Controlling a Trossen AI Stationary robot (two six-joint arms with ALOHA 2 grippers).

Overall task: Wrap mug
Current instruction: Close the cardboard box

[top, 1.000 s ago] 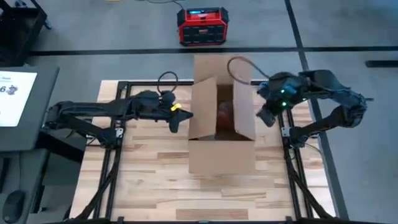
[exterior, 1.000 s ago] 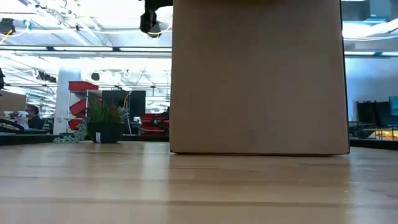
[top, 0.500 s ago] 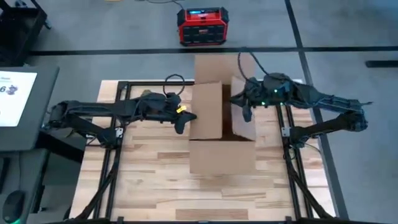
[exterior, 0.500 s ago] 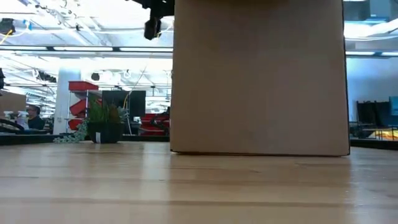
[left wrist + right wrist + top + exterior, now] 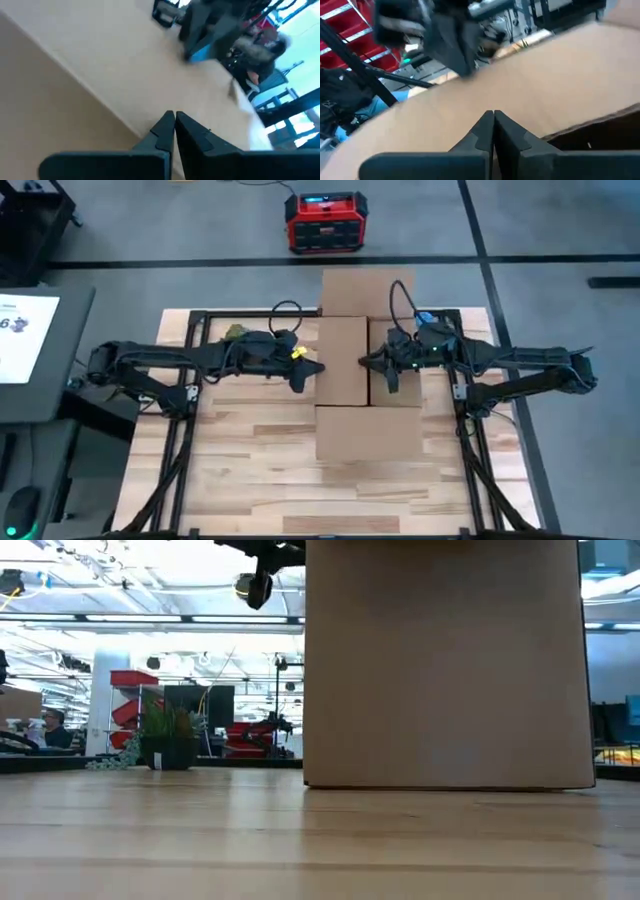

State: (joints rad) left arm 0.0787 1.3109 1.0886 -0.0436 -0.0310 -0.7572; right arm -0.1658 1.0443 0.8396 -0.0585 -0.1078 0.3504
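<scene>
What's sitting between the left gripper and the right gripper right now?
In the high view, the cardboard box's two folded-down side flaps lie between the left gripper and right gripper.

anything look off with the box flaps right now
Nothing looks damaged or spilled. The cardboard box has its two side flaps folded down, meeting at a centre seam; the left gripper and right gripper press on them, fingers shut.

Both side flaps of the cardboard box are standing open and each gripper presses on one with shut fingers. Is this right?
Not quite. In the high view the two side flaps of the box are folded down flat over the top. The rest holds: the left gripper and the right gripper each press on a flap with fingers shut.
</scene>
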